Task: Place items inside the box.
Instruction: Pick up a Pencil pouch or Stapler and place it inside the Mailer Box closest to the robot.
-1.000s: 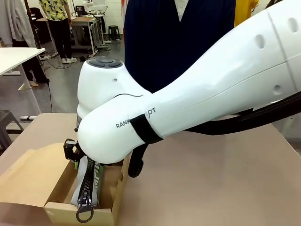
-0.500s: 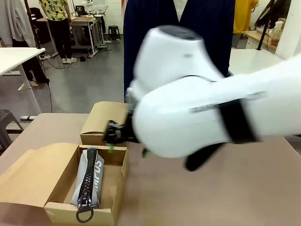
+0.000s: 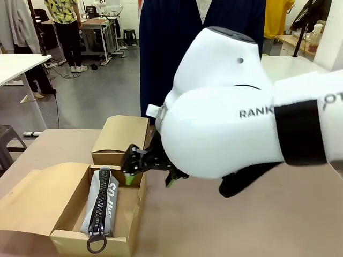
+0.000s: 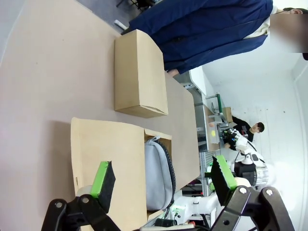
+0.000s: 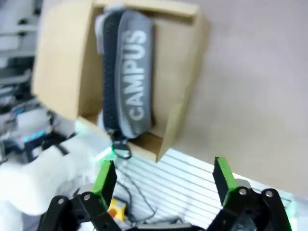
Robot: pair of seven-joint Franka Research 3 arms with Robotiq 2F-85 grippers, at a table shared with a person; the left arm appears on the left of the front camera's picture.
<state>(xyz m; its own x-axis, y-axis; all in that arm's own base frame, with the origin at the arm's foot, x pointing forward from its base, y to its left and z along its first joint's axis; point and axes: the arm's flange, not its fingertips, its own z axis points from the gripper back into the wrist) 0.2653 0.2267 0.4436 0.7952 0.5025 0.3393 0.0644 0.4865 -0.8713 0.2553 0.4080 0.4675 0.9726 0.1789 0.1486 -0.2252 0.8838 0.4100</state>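
Front view: the right gripper (image 3: 150, 180) is seen lifted clear of the box (image 3: 136, 206), its jaws spread wide and empty beside the box's far right corner. A second ago it was down inside the box, over the pencil case (image 3: 101, 206). The case has been left lying lengthwise on the box floor, zip uppermost, its pull ring at the near wall. A closed box (image 3: 120, 139) stands just behind the open one, now uncovered by the right arm (image 3: 241, 134) as it was drawn back. A person (image 3: 177, 43) in a dark coat is placed at the far side of the worktop (image 3: 241, 225).

Left wrist view: the left gripper (image 4: 161, 166) is held above the worktop (image 4: 48, 72) with its jaws wide apart and nothing between them. Beyond the jaws the pencil case (image 4: 155, 187) is framed inside the box (image 4: 108, 159), with the closed box (image 4: 139, 72) farther off, near the person (image 4: 207, 29).

Right wrist view: the right gripper (image 5: 163, 177) is shown with its jaws fully parted and empty, well apart from the box (image 5: 190, 82). The pencil case (image 5: 132, 77), lettered CAMPUS, is seen resting within the box walls, with bare worktop (image 5: 255, 86) alongside.

The release is judged complete: one item is counted as placed, and the right arm is freed for whatever is to be put in next.
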